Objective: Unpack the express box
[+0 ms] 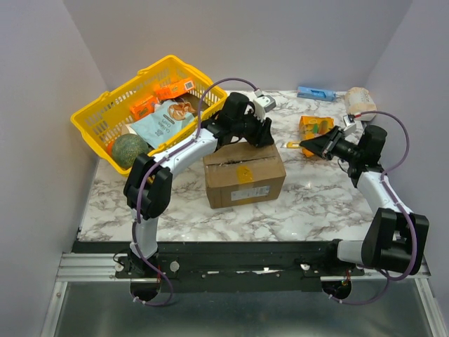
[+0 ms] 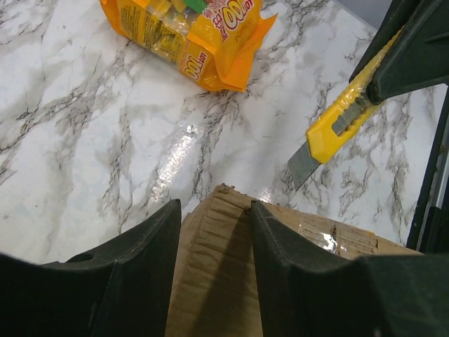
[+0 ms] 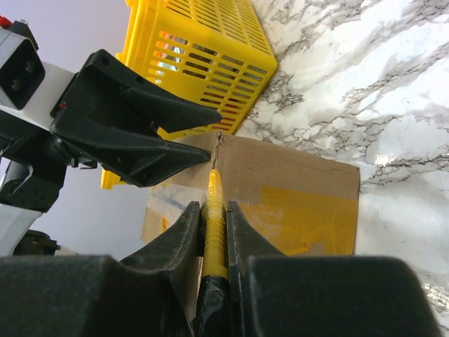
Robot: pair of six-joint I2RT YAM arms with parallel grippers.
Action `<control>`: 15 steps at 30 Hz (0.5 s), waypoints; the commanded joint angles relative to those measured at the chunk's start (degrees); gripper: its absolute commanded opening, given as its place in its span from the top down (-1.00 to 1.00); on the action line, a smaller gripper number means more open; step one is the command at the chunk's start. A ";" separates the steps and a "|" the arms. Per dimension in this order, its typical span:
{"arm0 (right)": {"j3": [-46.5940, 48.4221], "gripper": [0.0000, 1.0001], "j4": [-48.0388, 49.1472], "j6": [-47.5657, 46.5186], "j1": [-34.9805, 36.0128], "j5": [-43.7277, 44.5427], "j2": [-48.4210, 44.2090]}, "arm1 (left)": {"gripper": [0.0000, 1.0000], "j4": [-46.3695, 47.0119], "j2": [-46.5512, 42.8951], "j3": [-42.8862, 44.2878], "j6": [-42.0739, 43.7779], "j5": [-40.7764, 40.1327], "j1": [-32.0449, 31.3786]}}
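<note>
One express box [image 1: 244,177], taped, centre frame on the marble surface [image 1: 319,203]; judged light, stiff-walled but crushable, best steadied at its top edges; left gripper [image 2: 214,210] part-open over its upper-frame edge, right gripper [image 3: 213,209] clamped on the one yellow utility knife [image 2: 335,125].

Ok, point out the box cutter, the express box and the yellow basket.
box cutter [image 2: 342,125], left wrist view, yellow handle.
express box [image 1: 230,187], top external view, front face.
yellow basket [image 1: 121,90], top external view, left rim.
</note>
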 commanded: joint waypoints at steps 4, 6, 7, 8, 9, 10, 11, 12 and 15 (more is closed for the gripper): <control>-0.22 0.99 1.56 -0.38 1.17 -2.39 0.40 | -0.04 -0.33 2.01 -0.72 0.22 -0.27 0.03; -0.49 0.99 1.64 -0.47 1.18 -2.12 0.23 | -0.04 -0.41 2.10 -0.81 0.22 -0.45 0.03; -0.58 0.99 1.64 -0.47 1.26 -1.95 0.32 | -0.04 -0.33 2.18 -0.81 0.31 -0.45 0.03; -0.58 0.99 1.73 -0.38 1.26 -1.77 0.40 | -0.03 -0.41 2.27 -0.90 0.31 -0.54 0.12; -0.58 0.99 1.64 -0.38 1.26 -1.68 0.49 | -0.03 -0.41 2.27 -0.98 0.05 -0.63 0.03; -0.58 0.99 1.82 -0.21 1.26 -1.42 0.67 | -0.02 -0.41 2.18 -1.07 -0.04 -0.63 0.03; -0.66 0.99 1.82 -0.12 1.26 -1.42 0.76 | -0.02 -0.41 2.18 -1.16 -0.04 -0.63 0.03; -0.66 0.99 1.91 -0.12 1.35 -1.42 0.84 | -0.02 -0.41 2.18 -1.07 -0.04 -0.63 0.12; -0.66 0.99 1.82 -0.47 1.53 -1.24 1.11 | -0.01 -0.41 2.27 -1.16 0.04 -0.72 0.12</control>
